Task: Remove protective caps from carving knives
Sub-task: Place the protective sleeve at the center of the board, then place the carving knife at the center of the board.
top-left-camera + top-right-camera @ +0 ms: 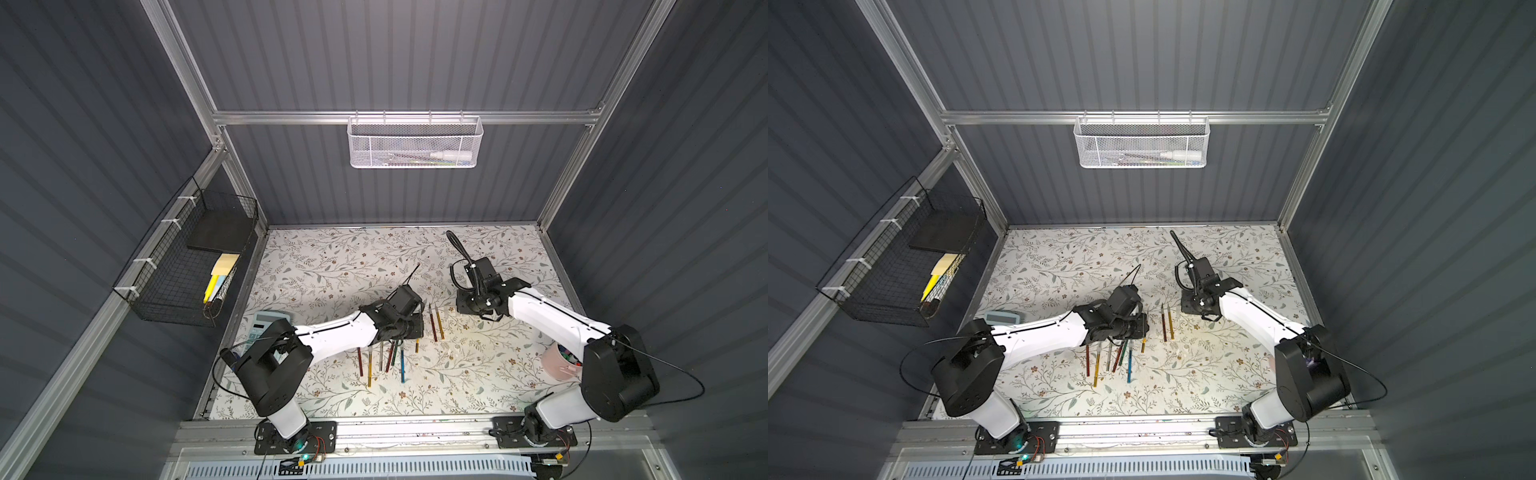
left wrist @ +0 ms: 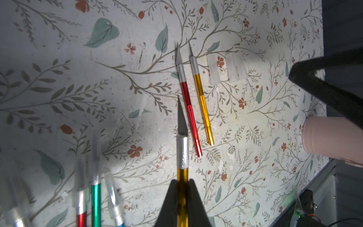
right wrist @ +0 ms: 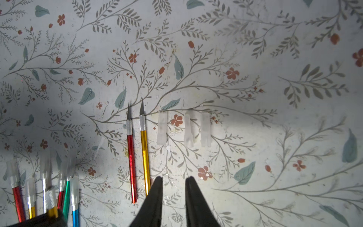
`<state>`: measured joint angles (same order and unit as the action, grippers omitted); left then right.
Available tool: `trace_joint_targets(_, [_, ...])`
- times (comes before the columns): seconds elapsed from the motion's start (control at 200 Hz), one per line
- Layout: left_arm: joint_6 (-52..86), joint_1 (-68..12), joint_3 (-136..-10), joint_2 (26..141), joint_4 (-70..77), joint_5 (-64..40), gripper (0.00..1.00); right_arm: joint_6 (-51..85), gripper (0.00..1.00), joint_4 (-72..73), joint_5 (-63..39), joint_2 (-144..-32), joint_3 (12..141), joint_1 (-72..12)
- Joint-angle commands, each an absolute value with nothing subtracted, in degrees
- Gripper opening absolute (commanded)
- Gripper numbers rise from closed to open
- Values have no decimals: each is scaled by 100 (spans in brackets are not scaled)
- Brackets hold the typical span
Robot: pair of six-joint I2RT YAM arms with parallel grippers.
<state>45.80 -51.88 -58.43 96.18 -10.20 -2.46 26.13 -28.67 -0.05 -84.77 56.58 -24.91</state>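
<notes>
- The left end effector (image 2: 182, 182) is clamping hard on a gold carving knife (image 2: 182, 155). Its fingers are pinching the handle, and the bare blade is pointing out ahead of them.
- The right end effector (image 3: 174, 178) is hovering partly open with nothing between its fingers. Three loose protective caps (image 3: 162, 128) are lying side by side on the bench (image 3: 275, 59) just ahead of its tips.
- A red knife (image 3: 131, 157) and a second gold knife (image 3: 145, 153) are lying uncapped and parallel just beside it. The gold one's tail is slipping behind a finger.
- The capped knives (image 3: 66, 196) are fanning out beside and beneath the left end effector. They are showing up blurred in its wrist view.
- A white mesh basket (image 1: 415, 137) is hanging on the back rail, far beyond both end effectors. It is holding a white tube (image 1: 451, 156) and thin items too faint to name.
- A black wire basket (image 1: 174, 282) is hanging on the side wall, well away from the left end effector. It is carrying yellow pens (image 1: 210, 286), a pale pad (image 1: 226, 262) and a dark flat panel (image 1: 222, 228).
- A pink cup (image 1: 552, 365) is standing well to the right of the right end effector, half hidden by that arm. Its colourful contents are too small to make out.
- A calculator (image 1: 266, 321) is peeking out from under the left arm, mostly covered.
</notes>
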Motion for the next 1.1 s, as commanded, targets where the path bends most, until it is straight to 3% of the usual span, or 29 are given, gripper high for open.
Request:
trace_joint_targets(0.0, [4962, -5201, -6061, 9881, -718, -155, 6, 2735, 25, -2764, -149, -8218, 5489, -2514])
trace_joint_targets(0.47, [5544, -5212, -6383, 10809, -133, -123, 6, 2508, 31, -2723, -545, -6992, 4698, -2514])
trace_joint_targets(0.6, [5563, -5205, -6442, 10884, -114, -83, 7, 2504, 48, -2628, -973, -6588, 4518, -2514])
trace_joint_targets(0.745, [5590, -5212, -6462, 10955, -92, -85, 7, 2591, 85, -2498, -880, -6208, 4306, -2506])
trace_joint_targets(0.825, [5620, -5207, -6453, 10975, -50, -84, 7, 2634, 98, -2537, -870, -6077, 4281, -2505])
trace_joint_targets(1.096, [5583, -5203, -6528, 11081, -83, -15, 8, 2672, 99, -2733, -731, -5959, 4293, -2500])
